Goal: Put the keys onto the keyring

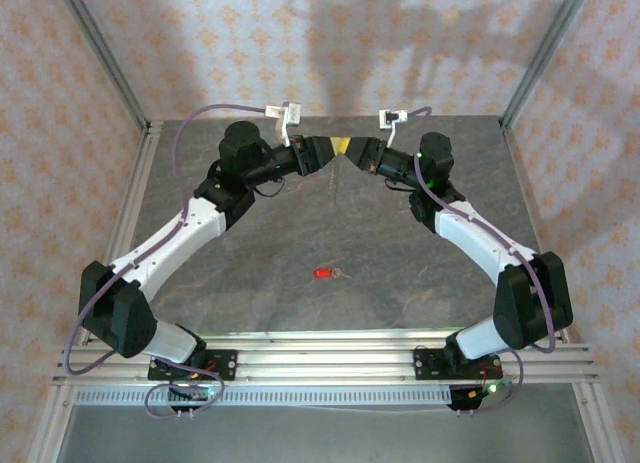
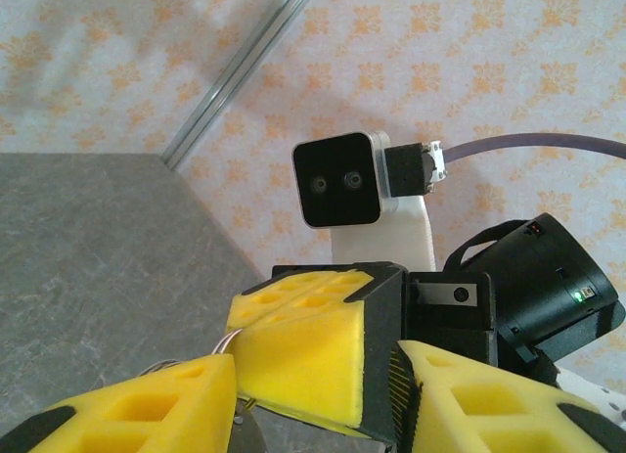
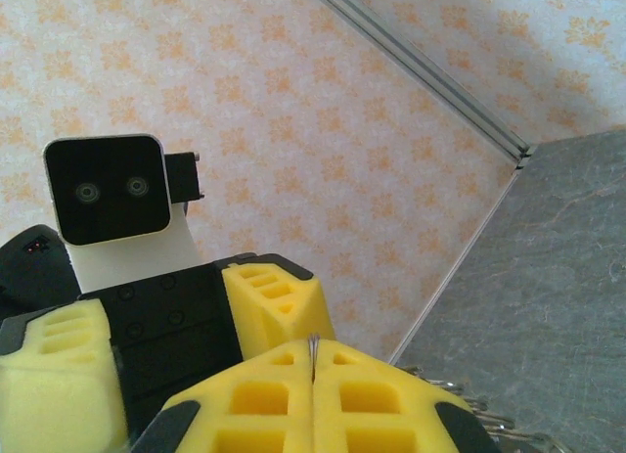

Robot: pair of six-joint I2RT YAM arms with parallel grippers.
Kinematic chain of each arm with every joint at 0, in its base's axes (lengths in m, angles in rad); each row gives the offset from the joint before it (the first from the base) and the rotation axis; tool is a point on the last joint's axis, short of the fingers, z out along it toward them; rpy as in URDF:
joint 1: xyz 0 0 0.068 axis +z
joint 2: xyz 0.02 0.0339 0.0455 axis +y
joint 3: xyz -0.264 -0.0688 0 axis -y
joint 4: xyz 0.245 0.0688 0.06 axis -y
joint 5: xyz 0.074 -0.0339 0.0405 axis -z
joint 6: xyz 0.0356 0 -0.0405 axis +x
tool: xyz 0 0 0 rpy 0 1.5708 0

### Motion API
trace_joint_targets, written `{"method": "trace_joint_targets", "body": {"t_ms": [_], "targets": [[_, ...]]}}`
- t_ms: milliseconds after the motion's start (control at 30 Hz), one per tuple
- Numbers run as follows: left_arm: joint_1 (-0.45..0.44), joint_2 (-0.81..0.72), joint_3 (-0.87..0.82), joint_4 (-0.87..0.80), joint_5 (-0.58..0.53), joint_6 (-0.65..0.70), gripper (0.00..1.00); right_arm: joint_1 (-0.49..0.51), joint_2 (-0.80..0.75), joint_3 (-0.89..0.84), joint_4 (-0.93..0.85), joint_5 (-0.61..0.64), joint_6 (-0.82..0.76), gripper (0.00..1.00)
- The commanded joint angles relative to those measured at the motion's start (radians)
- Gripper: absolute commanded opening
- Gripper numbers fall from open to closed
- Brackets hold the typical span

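My right gripper (image 3: 313, 375) pinches the keyring (image 3: 313, 345). The left gripper (image 2: 318, 380) stands half spread, holding what I cannot tell. The thin wire may slip out.

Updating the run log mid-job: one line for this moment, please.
left pincer: open, raised | right pincer: shut on ring | red key: lying on table, untouched

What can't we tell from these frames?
- thin pale keyring loop: left wrist, just a sliver beside yellow foam fingers; top view, left tool and right tool cover most.
- left tool's grip on it: unclear, frame bottom cuts it off.
- small red-headed silver key: top view, too small for detail.
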Motion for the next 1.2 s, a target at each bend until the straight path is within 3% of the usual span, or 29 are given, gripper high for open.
{"method": "trace_joint_targets", "body": {"t_ms": [0,200,500,1167], "targets": [[-0.015,0.019,0.026,0.033,0.033,0.003,0.46,0.003,-0.003,-0.01,0.042,0.003,-0.026,0.0],[-0.015,0.016,0.016,0.038,0.021,0.0,0.46,0.003,-0.006,-0.013,0.043,0.003,-0.026,0.0],[-0.013,-0.061,-0.044,0.045,-0.137,0.014,0.53,-0.009,-0.023,-0.035,0.032,0.02,-0.033,0.0],[-0.013,-0.001,-0.032,0.064,-0.086,-0.006,0.5,-0.01,-0.052,-0.035,0.029,0.015,-0.034,0.0]]}}
